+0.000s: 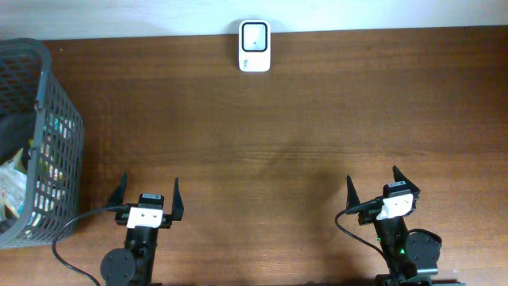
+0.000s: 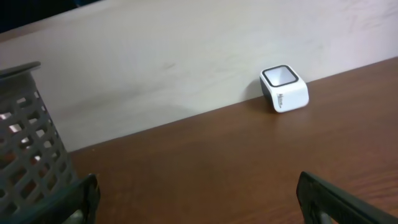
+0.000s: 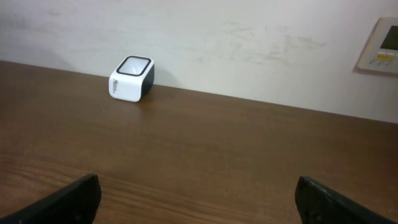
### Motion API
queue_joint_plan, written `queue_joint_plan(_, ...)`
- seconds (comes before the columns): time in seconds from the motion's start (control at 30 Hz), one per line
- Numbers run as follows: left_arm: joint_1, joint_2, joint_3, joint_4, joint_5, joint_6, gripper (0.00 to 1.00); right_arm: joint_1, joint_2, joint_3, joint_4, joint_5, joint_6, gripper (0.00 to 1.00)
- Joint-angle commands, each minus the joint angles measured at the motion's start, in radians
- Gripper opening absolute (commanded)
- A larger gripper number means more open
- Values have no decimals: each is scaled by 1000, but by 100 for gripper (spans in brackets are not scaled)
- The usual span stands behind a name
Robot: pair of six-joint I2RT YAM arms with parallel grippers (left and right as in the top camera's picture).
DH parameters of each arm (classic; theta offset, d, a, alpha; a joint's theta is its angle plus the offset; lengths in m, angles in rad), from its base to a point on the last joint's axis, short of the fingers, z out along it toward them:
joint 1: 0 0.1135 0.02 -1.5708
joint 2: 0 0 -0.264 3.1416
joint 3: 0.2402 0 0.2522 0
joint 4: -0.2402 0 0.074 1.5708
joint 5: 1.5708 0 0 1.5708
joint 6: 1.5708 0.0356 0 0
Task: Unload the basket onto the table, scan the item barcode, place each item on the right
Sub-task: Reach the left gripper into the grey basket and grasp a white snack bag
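Overhead, a grey mesh basket (image 1: 36, 111) stands at the left edge of the tabletop (image 1: 278, 135). Packets (image 1: 14, 171) are heaped inside it. These are most likely the goods to be scanned, but none has been taken out and no barcode can be read from here. The basket is just beside the left tool's (image 1: 149, 184) side, probably so that arm can reach in.

The left tool sits near the front edge with its fingers spread as wide as they go. It holds nothing and touches nothing.

The white scanner (image 1: 255, 46) is at the middle of the far edge, against the wall (image 2: 186, 56), its window facing up. That placement seems meant to let either arm bring an item over it.

The right tool (image 1: 372, 176) is at the front right. Its jaws are also fully apart and empty, well away from the scanner.
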Motion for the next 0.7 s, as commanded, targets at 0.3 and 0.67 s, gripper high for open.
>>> queue_joint_plan(0.3, 6, 598, 654, -195, -6, 2, 99, 0, -8, 0, 66, -6, 8, 99)
queue_joint_plan(0.67, 6, 1460, 1827, -1091, 103, 43, 99, 0, -5, 100, -96, -47, 9, 99)
